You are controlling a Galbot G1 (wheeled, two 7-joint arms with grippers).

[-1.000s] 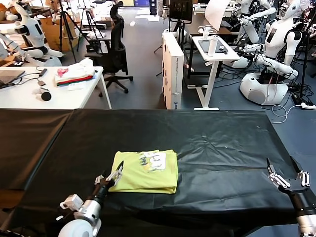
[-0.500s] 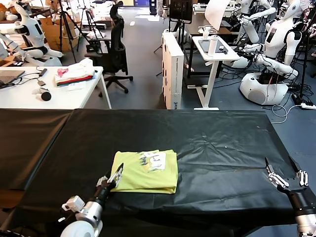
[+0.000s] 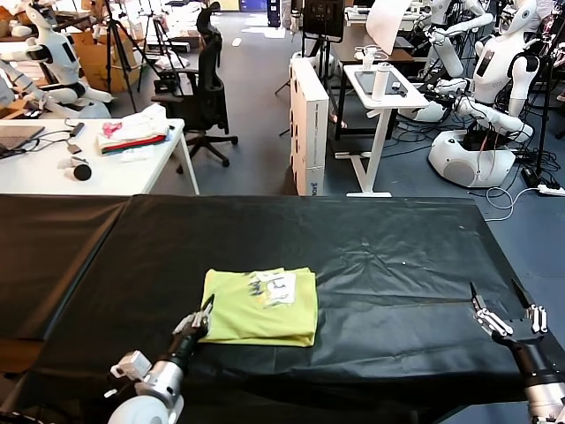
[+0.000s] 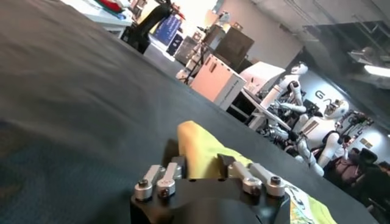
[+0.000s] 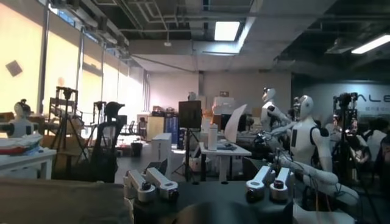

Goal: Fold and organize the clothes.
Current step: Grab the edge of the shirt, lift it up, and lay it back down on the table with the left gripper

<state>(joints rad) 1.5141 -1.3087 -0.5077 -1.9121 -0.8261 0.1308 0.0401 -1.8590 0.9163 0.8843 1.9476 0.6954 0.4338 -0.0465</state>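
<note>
The lime-yellow T-shirt (image 3: 265, 309) lies folded into a flat rectangle on the black-covered table (image 3: 397, 238), near its front edge, with a small white print on top. My left gripper (image 3: 201, 320) is low at the shirt's near-left corner. In the left wrist view the yellow cloth (image 4: 201, 146) runs between the jaws of the left gripper (image 4: 202, 167), which are closing on its edge. My right gripper (image 3: 494, 291) hovers open over the table's front right, far from the shirt. Its fingers hold nothing in the right wrist view (image 5: 207, 182).
Beyond the table stand a white desk (image 3: 53, 172) with a white, pink and red pile of cloth (image 3: 132, 132), a black office chair (image 3: 207, 88), a white box (image 3: 309, 124), a small white stand (image 3: 384, 93) and several parked robots (image 3: 494, 79).
The left gripper has partly closed from wide open at the shirt's near-left corner. The shirt's left edge has shifted slightly. The right gripper has held almost still and stays open.
</note>
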